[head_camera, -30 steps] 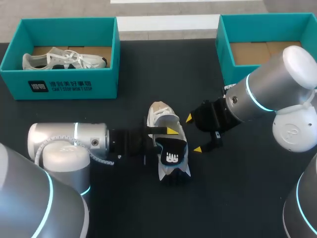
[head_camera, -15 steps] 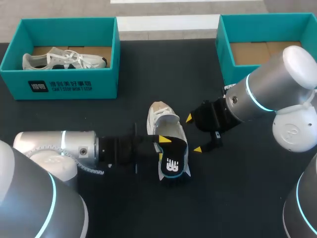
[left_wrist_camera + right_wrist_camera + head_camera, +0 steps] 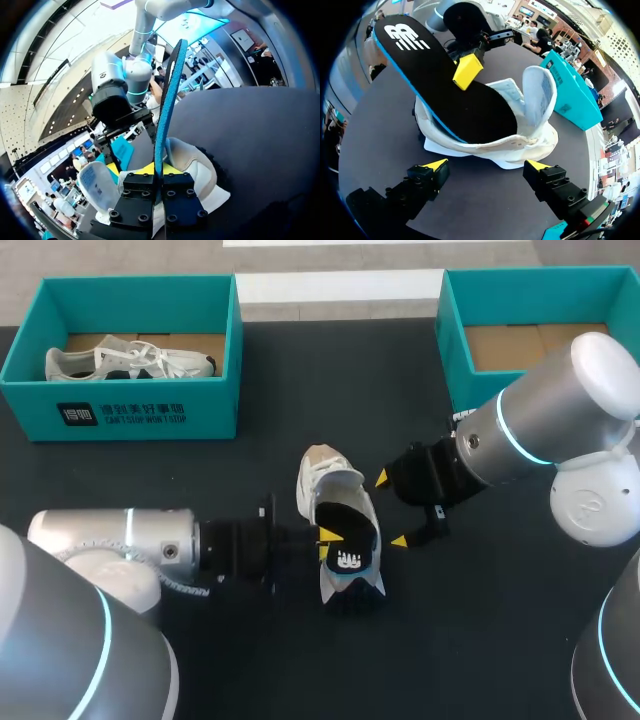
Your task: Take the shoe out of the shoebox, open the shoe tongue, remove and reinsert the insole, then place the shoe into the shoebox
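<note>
Two teal shoeboxes stand at the back of the bench (image 3: 300, 660): the left shoebox (image 3: 120, 410) holds one boxed shoe (image 3: 130, 362), the right shoebox (image 3: 455, 350) shows bare cardboard. One white shoe (image 3: 322, 475) lies mid-bench, and one black insole (image 3: 348, 540) tilts out of it, one end raised. The left gripper (image 3: 327, 543), its arm stretched low, pinches the insole's edge between its fingers. The right gripper (image 3: 390, 510) sits beside the shoe, fingers spread wide, holding nothing.

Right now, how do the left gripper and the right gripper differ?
The left gripper is shut on the black insole, partly out of the shoe; the right gripper is open and holds nothing. The left gripper is over the shoe; the right gripper stands beside it, apart. Both have yellow tips.
</note>
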Robot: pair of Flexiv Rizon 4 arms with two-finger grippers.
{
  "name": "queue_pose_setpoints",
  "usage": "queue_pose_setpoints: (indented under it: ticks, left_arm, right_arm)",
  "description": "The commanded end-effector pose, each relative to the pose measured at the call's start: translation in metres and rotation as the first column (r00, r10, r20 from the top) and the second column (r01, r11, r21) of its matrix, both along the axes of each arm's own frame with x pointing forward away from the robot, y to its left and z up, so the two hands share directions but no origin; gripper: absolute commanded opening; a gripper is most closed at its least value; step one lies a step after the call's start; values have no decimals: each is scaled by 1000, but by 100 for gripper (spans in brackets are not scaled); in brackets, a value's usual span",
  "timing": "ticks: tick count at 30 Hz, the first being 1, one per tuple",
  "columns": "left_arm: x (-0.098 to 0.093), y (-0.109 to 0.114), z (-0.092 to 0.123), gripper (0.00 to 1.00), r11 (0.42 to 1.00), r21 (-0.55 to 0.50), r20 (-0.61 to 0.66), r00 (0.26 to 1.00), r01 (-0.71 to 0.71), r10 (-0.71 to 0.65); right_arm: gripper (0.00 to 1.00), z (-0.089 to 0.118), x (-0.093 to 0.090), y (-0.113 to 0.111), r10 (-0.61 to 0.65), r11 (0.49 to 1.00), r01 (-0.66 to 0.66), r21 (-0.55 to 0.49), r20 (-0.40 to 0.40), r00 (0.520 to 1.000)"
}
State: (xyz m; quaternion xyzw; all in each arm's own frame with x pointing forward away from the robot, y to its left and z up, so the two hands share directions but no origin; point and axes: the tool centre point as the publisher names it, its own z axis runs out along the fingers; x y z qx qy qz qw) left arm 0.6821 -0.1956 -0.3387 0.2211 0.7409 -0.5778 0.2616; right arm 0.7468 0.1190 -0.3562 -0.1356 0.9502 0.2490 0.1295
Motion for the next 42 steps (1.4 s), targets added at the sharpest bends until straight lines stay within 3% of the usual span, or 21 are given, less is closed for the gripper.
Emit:
queue_pose_setpoints:
  ticks: [1, 9, 15, 16, 17, 18, 23, 34, 37, 39, 42]
  left_arm:
    - [11, -7, -7, 0, 1000, 15, 17, 1000, -3, 3]
    - [40, -3, -22, 0, 999, 40, 30, 999, -32, 31]
    - [44, -2, -27, 0, 998, 54, 19, 999, -43, 42]
    - [43, -2, -27, 4, 998, 52, 18, 999, -46, 45]
    - [41, -1, -25, 29, 998, 47, 17, 999, -50, 50]
    - [39, 0, -22, 48, 998, 38, 16, 999, -48, 47]
    - [30, 1, -6, 39, 999, 17, 45, 998, -33, 32]
    - [5, -5, 25, 34, 999, -29, 97, 995, 23, -20]
    - [0, -9, 23, 20, 999, -23, 97, 994, 44, -41]
    - [1, -12, 18, 0, 999, -14, 88, 995, 52, -50]
    - [3, -15, 11, 0, 998, -6, 79, 995, 56, -55]
  right_arm:
    - [100, -1, 0, 0, 0, 1000, 0, 1, 1, 1000]
    - [100, -1, 0, 0, 0, 1000, 0, 1, 1, 1000]
    - [100, -1, 0, 0, 0, 1000, 0, 1, 1, 1000]
    - [100, -1, 0, 0, 0, 1000, 0, 1, 1, 1000]
    - [100, -1, 0, 0, 0, 1000, 0, 1, 1, 1000]
    - [100, -1, 0, 0, 0, 1000, 0, 1, 1, 1000]
    - [100, -1, 0, 0, 0, 1000, 0, 1, 1, 1000]
    - [100, -1, 0, 0, 0, 1000, 0, 1, 1, 1000]
    - [100, -1, 0, 0, 0, 1000, 0, 1, 1, 1000]
    - [100, -1, 0, 0, 0, 1000, 0, 1, 1, 1000]
    - [100, -1, 0, 0, 0, 1000, 0, 1, 1, 1000]
